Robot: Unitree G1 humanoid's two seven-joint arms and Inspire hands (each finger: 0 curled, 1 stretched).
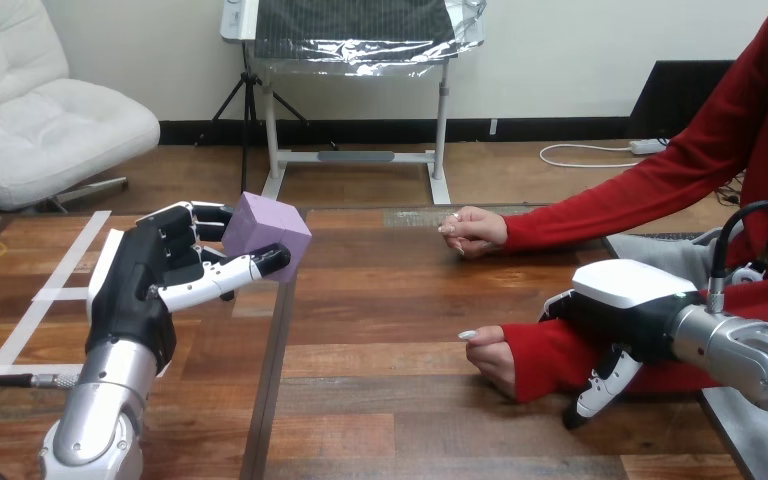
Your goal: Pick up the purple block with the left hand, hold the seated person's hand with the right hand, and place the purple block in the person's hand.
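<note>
Left hand [140,290], fingers [192,213] curled round purple block [268,235], plain pale cube

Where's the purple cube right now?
At the head view's left, the purple block is pinched in the robot's left hand, above the table.

No readable text, numbers, labels or signs. Purple block [268,235] at left shows plain faces. White shells on left hand [138,288] and right hand [625,292] are blank. Table [390,330] is unmarked wood, and pale tape strips [30,315] at far left carry no print.
</note>
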